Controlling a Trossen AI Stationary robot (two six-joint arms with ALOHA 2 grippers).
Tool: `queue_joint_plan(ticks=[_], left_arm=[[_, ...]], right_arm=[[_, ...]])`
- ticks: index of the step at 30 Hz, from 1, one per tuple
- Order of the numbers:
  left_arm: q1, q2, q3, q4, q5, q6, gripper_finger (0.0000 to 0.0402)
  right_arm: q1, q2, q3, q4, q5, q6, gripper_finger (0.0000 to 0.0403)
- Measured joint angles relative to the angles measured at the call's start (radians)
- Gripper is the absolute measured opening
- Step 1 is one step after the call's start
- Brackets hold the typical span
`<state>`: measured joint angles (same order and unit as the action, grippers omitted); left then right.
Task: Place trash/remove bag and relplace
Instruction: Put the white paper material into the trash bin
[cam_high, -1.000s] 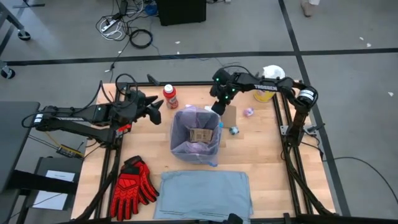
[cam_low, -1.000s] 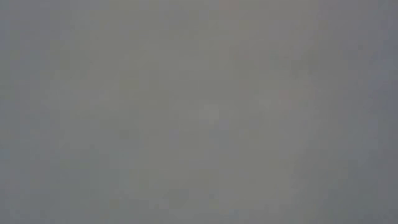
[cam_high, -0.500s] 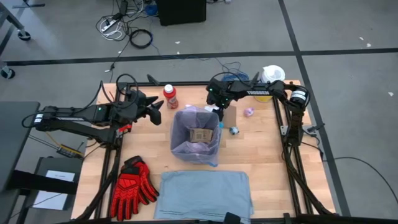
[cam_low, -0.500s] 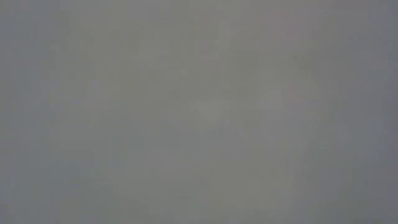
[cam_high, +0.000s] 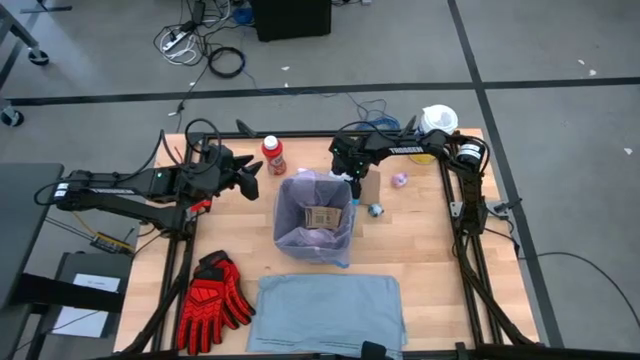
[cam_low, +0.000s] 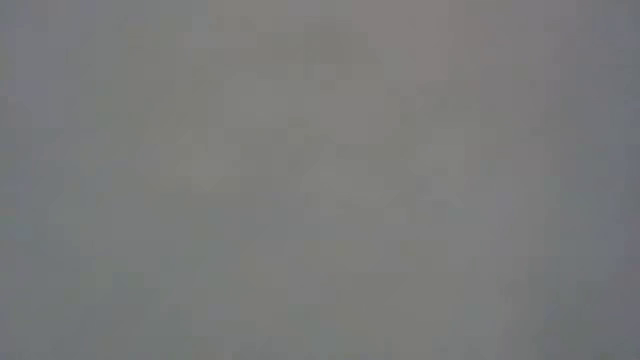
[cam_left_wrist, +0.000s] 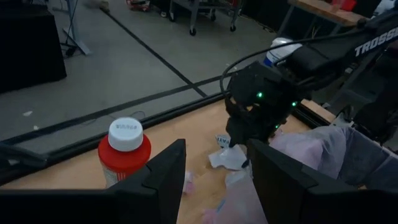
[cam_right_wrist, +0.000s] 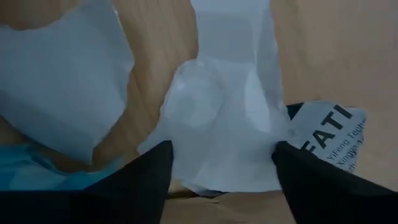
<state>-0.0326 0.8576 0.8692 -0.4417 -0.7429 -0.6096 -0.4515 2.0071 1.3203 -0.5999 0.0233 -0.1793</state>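
Right hand (cam_right_wrist: 224, 163) down at the counter (cam_high: 420, 250), just beyond the far right corner of the bag (cam_high: 296, 238). Shifted a little toward the left arm's side over the last second, with the elbow folded in. Fingers spread wide on either side of a crumpled white paper (cam_right_wrist: 224, 106) lying on the wood, with a printed scrap beside it. Not closed on the paper yet and nothing carried.

Left hand (cam_high: 245, 178) waiting over the far-left part of the counter, fingers apart and empty. White-capped red bottle (cam_high: 273, 153) upright just beyond it.

Bag seated in its bin at mid-counter, mouth open, a brown cardboard piece (cam_high: 322, 216) already inside. Two small scraps (cam_high: 400, 180) on the wood to the right. Grey-blue liner (cam_high: 330, 310) flat at the near edge, red gloves (cam_high: 213, 300) beside it. Nothing but flat grey from the low camera.

Likely meaning: hand lined up for a pinch on the paper, then a short lift over the rim. Litter collecting judged part done, with the bottle, paper and scraps still out. Bag swap not begun.
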Motion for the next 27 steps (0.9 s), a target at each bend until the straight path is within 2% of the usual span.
queue_joint_plan(ticks=[3,8,9,15,22,27], left_arm=[[0.0,0.0,0.0,0.002,0.0,-0.005,0.0182],[0.0,0.0,0.0,0.003,0.0,-0.005,0.0182],[0.0,0.0,0.0,0.002,0.0,-0.005,0.0182],[0.0,0.0,0.0,0.005,0.0,-0.005,0.0182],[0.0,0.0,0.0,0.012,0.0,-0.005,0.0182],[0.0,0.0,0.0,0.02,0.0,-0.005,0.0182]], right_arm=[[-0.001,0.001,0.001,0.0,0.004,0.0,0.0195],[-0.014,0.002,0.004,0.004,0.018,-0.004,0.0038],[-0.016,-0.004,0.004,0.001,0.02,-0.007,0.002],[-0.03,-0.066,-0.001,-0.003,0.026,0.016,0.0002],[-0.062,-0.213,-0.001,0.003,0.017,0.03,0.0],[-0.107,-0.259,0.0,0.04,0.013,0.083,0.0]])
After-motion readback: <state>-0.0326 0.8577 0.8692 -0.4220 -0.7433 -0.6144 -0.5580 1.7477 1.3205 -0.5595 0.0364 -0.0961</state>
